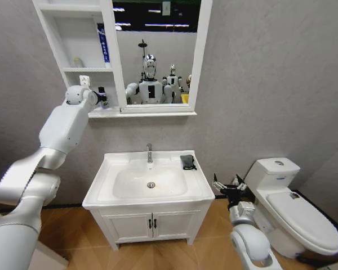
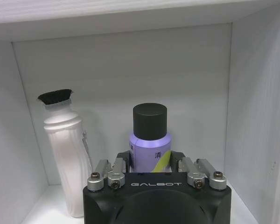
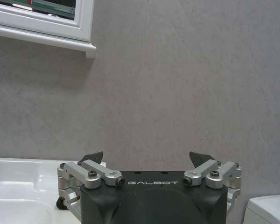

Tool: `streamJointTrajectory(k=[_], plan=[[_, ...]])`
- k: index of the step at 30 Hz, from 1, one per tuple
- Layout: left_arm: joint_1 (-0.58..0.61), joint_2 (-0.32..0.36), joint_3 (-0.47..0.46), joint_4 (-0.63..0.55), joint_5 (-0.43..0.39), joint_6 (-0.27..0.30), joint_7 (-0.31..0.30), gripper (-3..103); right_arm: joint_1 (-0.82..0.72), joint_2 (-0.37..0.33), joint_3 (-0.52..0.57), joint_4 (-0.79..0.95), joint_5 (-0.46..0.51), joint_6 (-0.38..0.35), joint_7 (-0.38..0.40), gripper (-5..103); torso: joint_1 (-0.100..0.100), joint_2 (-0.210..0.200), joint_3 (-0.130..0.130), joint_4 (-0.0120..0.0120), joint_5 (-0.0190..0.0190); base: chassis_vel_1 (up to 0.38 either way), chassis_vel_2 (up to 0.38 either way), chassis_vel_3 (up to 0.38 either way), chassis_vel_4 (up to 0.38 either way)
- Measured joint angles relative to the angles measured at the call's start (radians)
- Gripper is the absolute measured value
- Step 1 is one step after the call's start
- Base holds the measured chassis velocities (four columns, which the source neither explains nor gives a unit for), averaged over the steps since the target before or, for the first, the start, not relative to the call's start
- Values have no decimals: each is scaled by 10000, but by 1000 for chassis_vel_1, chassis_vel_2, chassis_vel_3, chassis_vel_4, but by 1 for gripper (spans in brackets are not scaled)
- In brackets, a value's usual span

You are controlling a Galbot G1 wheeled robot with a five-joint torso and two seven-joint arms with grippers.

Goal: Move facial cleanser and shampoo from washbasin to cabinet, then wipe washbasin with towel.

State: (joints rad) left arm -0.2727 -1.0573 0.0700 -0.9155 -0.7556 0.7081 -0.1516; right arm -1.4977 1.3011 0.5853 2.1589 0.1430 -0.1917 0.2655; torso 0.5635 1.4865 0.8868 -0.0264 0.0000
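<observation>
grey wall, left end effector (image 2: 149, 168) clasping purple bottle (image 2: 150, 140) inside cabinet (image 1: 73, 39) bottom compartment, right end effector (image 3: 149, 161) spread wide beside washbasin (image 1: 200, 180)

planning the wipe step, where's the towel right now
In the head view, the small dark grey folded towel lies on the white ceramic washbasin's rear right corner, right of the chrome tap.

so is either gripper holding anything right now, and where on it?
Left gripper, inside the white wall cabinet, brackets the purple black-capped bottle at its upper body; firm grip cannot be told. Right gripper is open, holding nothing.
</observation>
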Motion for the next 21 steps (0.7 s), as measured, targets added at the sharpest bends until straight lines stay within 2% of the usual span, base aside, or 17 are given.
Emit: streamJointTrajectory(k=[2, 3, 4, 7, 8, 12, 15, 16, 20, 21], plan=[[1, 18, -1, -34, -4, 0, -1, 43, -4, -2, 3, 8, 0, 0, 0, 100, 0, 0, 0, 0, 0, 0, 0, 0, 0], [3, 37, -4, -69, -19, -1, -1, 48, -7, -2, 4, 13, -1, 0, 0, 100, 0, 0, 0, 0, 0, 0, 0, 0, 0], [3, 37, -4, -69, -19, -1, -1, 48, -7, -2, 4, 13, -1, 0, 0, 100, 0, 0, 0, 0, 0, 0, 0, 0, 0], [38, 120, -12, -168, -107, 28, -7, 65, -11, -1, -6, 76, -2, -13, -5, 100, -1, 0, 0, 0, 0, 0, 0, 0, 0], [38, 120, -12, -168, -107, 28, -7, 65, -11, -1, -6, 76, -2, -13, -5, 100, -1, 0, 0, 0, 0, 0, 0, 0, 0], [92, 215, -23, -307, -156, 29, -43, 86, -11, 7, -30, 112, -6, -27, -5, 100, 0, 0, 0, 0, 0, 0, 0, 0, 0], [158, 284, -80, -475, -209, 28, -154, 92, -30, 7, -32, 128, -12, -30, -5, 100, 0, 0, 0, -1, 0, 0, 0, 0, 0], [265, 400, -125, -752, -299, 33, -268, 98, -34, 4, -32, 131, -17, -30, -3, 100, 0, 1, 0, -1, 0, 0, 0, 0, 0], [524, 712, -199, -1473, -545, 94, -510, 100, -28, -3, -33, 131, -19, -34, 6, 100, 1, 0, 0, -2, 1, 0, 0, 0, 0], [858, 1073, -316, -2190, -844, 182, -847, 100, -16, -5, -36, 121, -26, -37, 15, 100, 0, 1, 0, -2, 1, 0, 0, 0, 0]])
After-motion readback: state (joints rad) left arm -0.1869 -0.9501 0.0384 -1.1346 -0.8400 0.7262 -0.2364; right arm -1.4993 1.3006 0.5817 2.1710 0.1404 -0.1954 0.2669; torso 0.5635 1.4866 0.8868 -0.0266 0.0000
